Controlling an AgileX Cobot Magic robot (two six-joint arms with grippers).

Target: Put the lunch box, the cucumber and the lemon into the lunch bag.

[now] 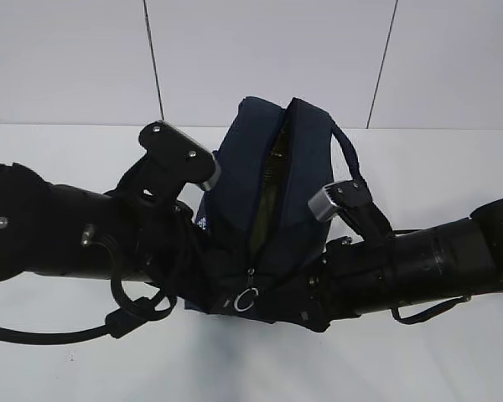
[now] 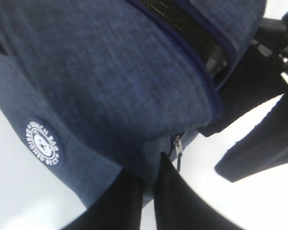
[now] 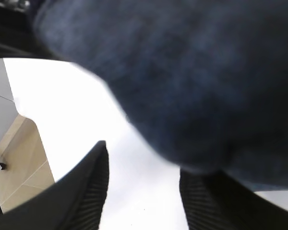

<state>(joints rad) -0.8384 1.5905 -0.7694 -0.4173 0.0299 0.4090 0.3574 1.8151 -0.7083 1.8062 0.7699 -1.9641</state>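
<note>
You have both arms at the lunch bag (image 1: 264, 209), which stands on the white table (image 1: 419, 352) between them, its top zipper parted along the middle. The left gripper (image 2: 151, 201) has its fingers pressed together on a fold of navy fabric just beside the small zipper pull (image 2: 178, 145). The right gripper (image 3: 144, 191) stands with fingers spread, one tucked under the bag's blurred side; whether it grips anything, you cannot tell. This looks like the step of holding the mouth open or closing it. Next, check inside before moving. The lunch box, cucumber and lemon are nowhere visible; the dark slit hides the interior.
</note>
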